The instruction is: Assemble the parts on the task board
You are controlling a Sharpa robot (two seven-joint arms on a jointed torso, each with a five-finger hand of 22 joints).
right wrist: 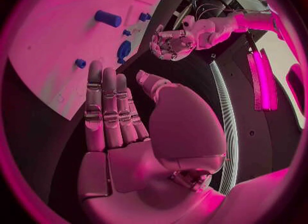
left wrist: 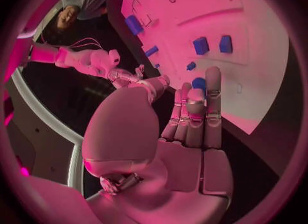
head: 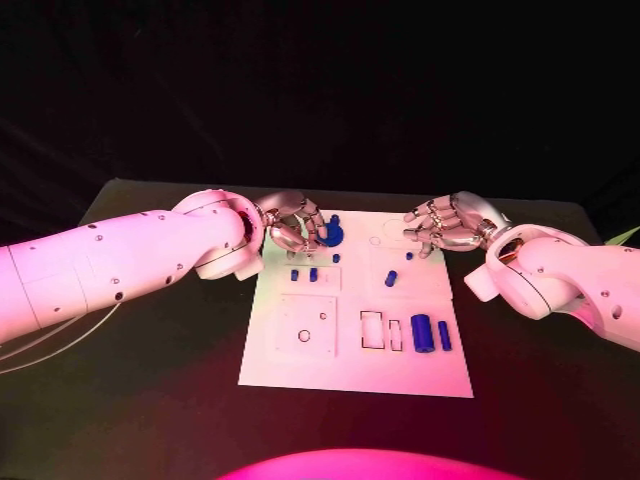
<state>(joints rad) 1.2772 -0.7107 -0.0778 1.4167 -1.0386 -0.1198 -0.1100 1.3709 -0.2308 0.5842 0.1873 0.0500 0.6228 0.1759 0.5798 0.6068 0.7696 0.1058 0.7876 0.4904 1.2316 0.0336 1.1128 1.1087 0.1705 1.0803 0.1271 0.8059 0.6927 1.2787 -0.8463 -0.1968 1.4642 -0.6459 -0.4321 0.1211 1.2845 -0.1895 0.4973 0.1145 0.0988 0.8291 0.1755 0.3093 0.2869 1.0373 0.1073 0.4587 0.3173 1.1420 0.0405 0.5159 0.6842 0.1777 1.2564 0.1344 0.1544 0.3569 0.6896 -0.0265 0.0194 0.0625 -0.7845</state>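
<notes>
The white task board (head: 352, 368) lies in the middle of the black table. At its far end are a round blue part (head: 330, 236) and several small blue parts (head: 303, 274); two blue cylinders (head: 431, 332) lie by the rectangular slots. My left hand (head: 294, 225) hovers over the board's far left corner, beside the round part (left wrist: 199, 84), fingers partly bent, thumb apart, holding nothing. My right hand (head: 443, 225) hovers over the far right corner, palm bare (right wrist: 122, 126). The right wrist view shows a cylinder (right wrist: 108, 18) and the round part (right wrist: 123, 49).
The board (left wrist: 256, 29) has a square recessed plate with holes (head: 306, 325) at its near left and rectangular slots (head: 379, 330) beside it. Black table (head: 162, 380) surrounds the board on all sides. Each wrist view shows the other hand (left wrist: 122, 75) (right wrist: 170, 44).
</notes>
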